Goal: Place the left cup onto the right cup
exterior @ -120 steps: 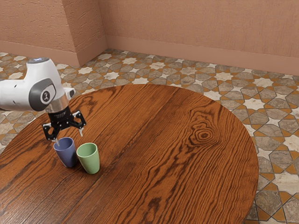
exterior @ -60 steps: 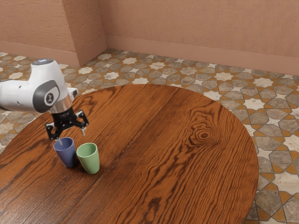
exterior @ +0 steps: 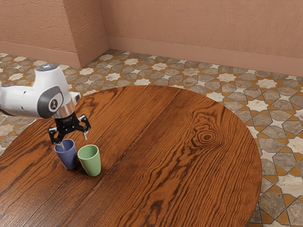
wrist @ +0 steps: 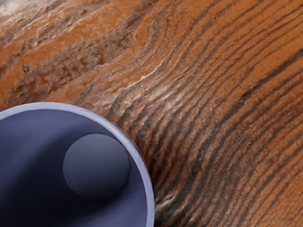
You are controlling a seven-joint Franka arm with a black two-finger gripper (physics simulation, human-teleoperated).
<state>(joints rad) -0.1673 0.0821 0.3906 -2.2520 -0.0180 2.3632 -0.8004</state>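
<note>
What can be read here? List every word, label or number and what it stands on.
No readable text.
The blue cup, green cup and table bear no writing.
A small white mark on the arm is too small to read.

I see a round table (exterior: 189, 161) of dark, strongly grained wood, with a knot (exterior: 207, 137) toward the exterior view's right. Around it the floor (exterior: 265, 94) is tiled in star patterns of cream, orange and grey. Rough terracotta walls (exterior: 199, 21) with a plain baseboard (exterior: 213, 51) close the room; a corner (exterior: 83, 23) juts out at the exterior view's left.
</note>
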